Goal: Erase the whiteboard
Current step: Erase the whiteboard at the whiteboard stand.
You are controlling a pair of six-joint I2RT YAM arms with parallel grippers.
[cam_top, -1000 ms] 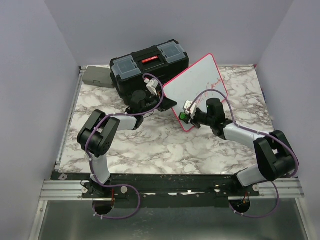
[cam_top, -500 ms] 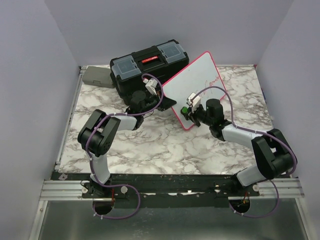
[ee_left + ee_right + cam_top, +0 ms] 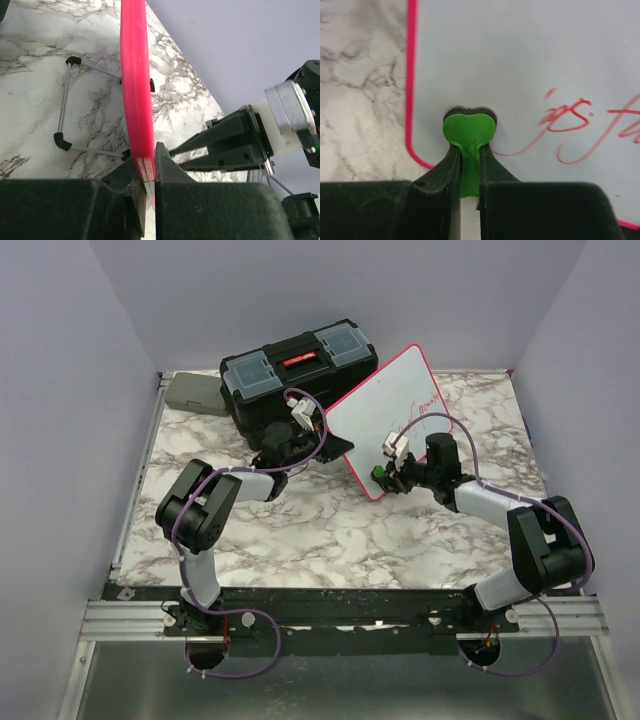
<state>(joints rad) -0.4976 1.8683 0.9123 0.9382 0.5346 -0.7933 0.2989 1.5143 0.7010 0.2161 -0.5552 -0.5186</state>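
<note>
The whiteboard [image 3: 385, 405], white with a pink-red frame, stands tilted on the marble table. My left gripper [image 3: 335, 447] is shut on its left edge; in the left wrist view the pink frame [image 3: 134, 75] runs up from between that gripper's [image 3: 151, 165] jaws. My right gripper [image 3: 386, 472] is shut on a green eraser [image 3: 469, 131]. The eraser's dark pad presses on the board face [image 3: 520, 55] near its lower left corner. Red handwriting [image 3: 580, 125] lies to the right of the eraser, and more of it [image 3: 425, 405] near the board's right edge.
A black toolbox [image 3: 300, 365] with grey lid trays stands right behind the board. A grey box [image 3: 195, 393] sits at the back left corner. The board's wire stand with black feet [image 3: 65, 105] rests on the table behind it. Lilac walls close in three sides.
My right gripper slid the green eraser up the board, then back down toward the lower corner, and its wrist shifted right. The left gripper and the board have not moved.
</note>
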